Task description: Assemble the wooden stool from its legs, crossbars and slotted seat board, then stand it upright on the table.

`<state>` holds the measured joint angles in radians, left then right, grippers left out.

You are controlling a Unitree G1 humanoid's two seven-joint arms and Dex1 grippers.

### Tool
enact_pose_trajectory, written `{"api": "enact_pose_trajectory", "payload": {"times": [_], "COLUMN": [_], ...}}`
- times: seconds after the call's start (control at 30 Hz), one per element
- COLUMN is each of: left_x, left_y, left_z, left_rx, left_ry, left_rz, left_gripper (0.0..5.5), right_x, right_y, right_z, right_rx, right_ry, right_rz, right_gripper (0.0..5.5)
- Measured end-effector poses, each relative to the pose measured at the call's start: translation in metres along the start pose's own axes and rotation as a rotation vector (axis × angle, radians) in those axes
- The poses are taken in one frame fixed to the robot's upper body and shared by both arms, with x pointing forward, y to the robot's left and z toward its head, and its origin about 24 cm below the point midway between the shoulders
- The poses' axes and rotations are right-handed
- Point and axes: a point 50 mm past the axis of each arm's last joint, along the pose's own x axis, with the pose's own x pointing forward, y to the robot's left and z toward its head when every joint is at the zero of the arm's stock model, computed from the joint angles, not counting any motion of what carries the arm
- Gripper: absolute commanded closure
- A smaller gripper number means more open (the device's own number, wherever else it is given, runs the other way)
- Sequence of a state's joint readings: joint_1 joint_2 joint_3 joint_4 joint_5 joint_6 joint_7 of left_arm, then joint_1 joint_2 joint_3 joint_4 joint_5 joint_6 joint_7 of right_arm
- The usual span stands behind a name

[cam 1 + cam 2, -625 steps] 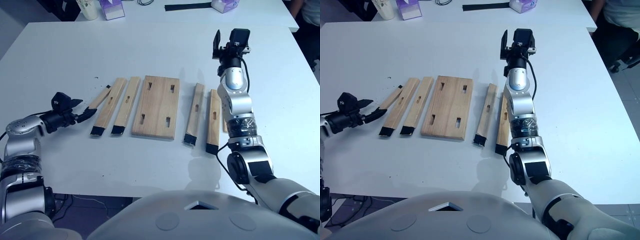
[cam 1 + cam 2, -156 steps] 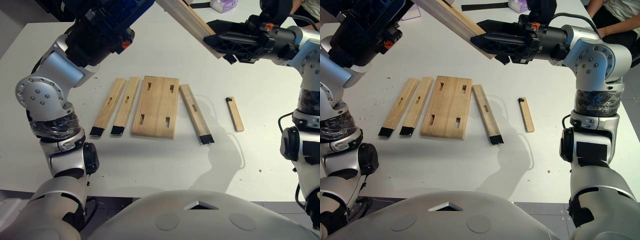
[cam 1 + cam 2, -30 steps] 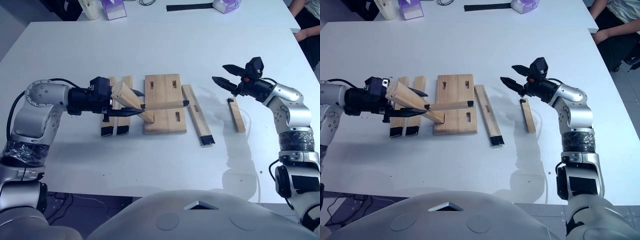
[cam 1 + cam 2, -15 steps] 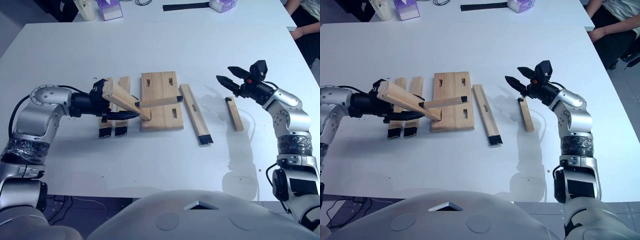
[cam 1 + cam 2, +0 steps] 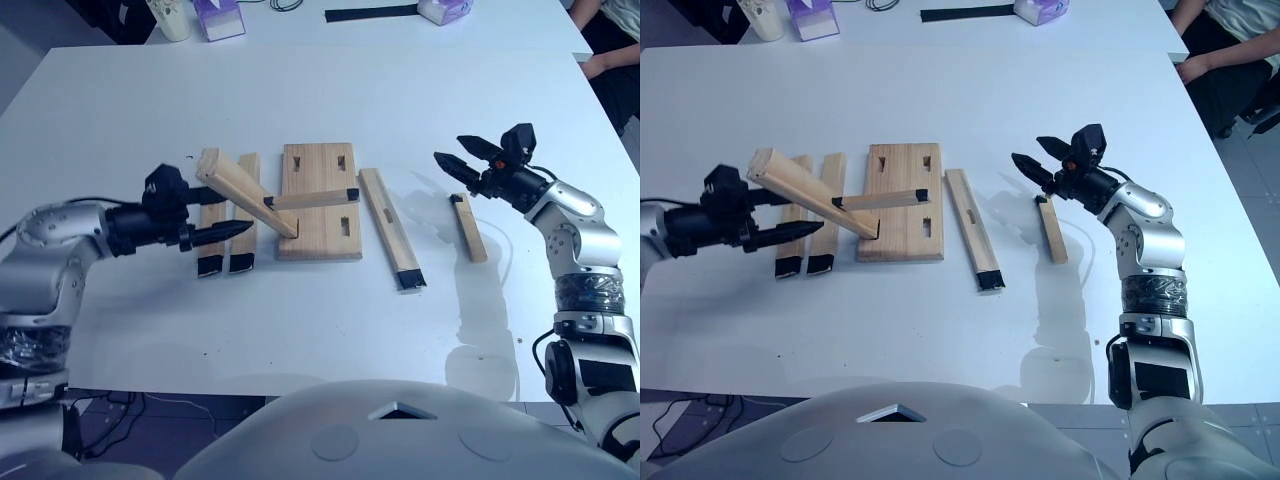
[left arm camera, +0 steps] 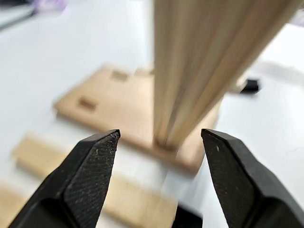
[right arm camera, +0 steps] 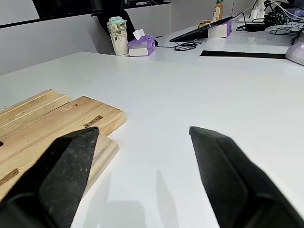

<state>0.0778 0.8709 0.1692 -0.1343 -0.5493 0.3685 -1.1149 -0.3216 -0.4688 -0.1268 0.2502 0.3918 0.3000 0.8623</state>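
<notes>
The slotted seat board (image 5: 322, 222) lies flat mid-table. A wooden leg (image 5: 240, 188) leans tilted with its lower end on the board. A crossbar (image 5: 315, 198) is joined to it and lies across the board. My left gripper (image 5: 228, 218) is open just left of this leg. In the left wrist view its fingers (image 6: 90, 175) stand on either side of the leg (image 6: 199, 61) without touching it. Two legs (image 5: 242, 235) lie left of the board and one leg (image 5: 388, 228) lies right of it. A short crossbar (image 5: 468, 227) lies farther right, below my open, empty right gripper (image 5: 449, 150).
A cup (image 5: 174, 16) and a purple tissue box (image 5: 222, 14) stand on the far table at the back left. A black strip (image 5: 374, 13) and another tissue box (image 5: 440, 9) lie at the back right. The white table (image 5: 330, 330) has bare room in front.
My left gripper has opened, let go of the leg and drawn back to the left. The leg with its crossbar stays leaning on the seat board. The right arm has barely moved.
</notes>
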Motion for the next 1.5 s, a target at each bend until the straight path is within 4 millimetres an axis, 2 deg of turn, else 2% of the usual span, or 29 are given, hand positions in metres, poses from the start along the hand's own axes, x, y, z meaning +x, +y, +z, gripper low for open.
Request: {"api": "enact_pose_trajectory", "payload": {"times": [0.07,0.13,0.2,0.27,0.3,0.47,0.57,0.67,0.77,0.9,0.97,1.13,1.5], "left_x": [0.000,-0.003,-0.008,-0.009,-0.007,0.025,0.042,0.052,0.052,0.045,0.038,0.028,0.000], "left_y": [-0.017,-0.021,-0.014,0.001,0.003,0.004,0.010,0.010,0.008,-0.003,-0.013,-0.019,-0.015], "left_z": [-0.023,-0.029,-0.028,-0.036,-0.040,-0.043,-0.051,-0.055,-0.054,-0.054,-0.055,-0.048,-0.033], "left_rx": [-0.099,-0.132,-0.124,-0.112,-0.117,-0.164,-0.256,-0.327,-0.346,-0.394,-0.422,-0.429,-0.489], "left_ry": [-0.024,-0.055,-0.069,-0.039,-0.031,-0.101,-0.055,-0.039,-0.010,0.053,0.105,0.240,0.439], "left_rz": [0.066,0.148,0.267,0.494,0.555,0.749,0.882,0.944,0.976,1.000,0.985,0.931,0.858], "left_gripper": [2.31,2.31,2.31,2.31,2.31,2.31,2.31,2.31,2.31,2.31,2.31,2.31,2.31], "right_x": [-0.003,-0.004,-0.004,-0.006,-0.006,-0.007,-0.003,0.003,0.006,0.006,0.004,0.000,-0.016], "right_y": [0.001,0.001,0.001,0.001,0.000,0.002,0.004,0.002,-0.002,-0.003,-0.002,0.007,0.025], "right_z": [-0.003,-0.005,-0.005,-0.003,-0.003,-0.008,-0.010,-0.007,-0.001,-0.002,-0.004,-0.016,-0.033], "right_rx": [0.007,0.017,0.014,0.009,0.012,0.083,0.122,0.140,0.135,0.142,0.147,0.177,0.227], "right_ry": [0.015,0.025,0.023,0.010,0.006,-0.065,-0.072,-0.067,-0.069,-0.058,-0.055,-0.051,-0.055], "right_rz": [0.001,-0.003,-0.014,-0.042,-0.060,-0.191,-0.247,-0.272,-0.284,-0.292,-0.302,-0.316,-0.388], "right_gripper": [1.99,1.99,1.99,1.99,1.99,1.99,1.99,1.99,1.99,1.99,1.99,1.99,1.99]}}
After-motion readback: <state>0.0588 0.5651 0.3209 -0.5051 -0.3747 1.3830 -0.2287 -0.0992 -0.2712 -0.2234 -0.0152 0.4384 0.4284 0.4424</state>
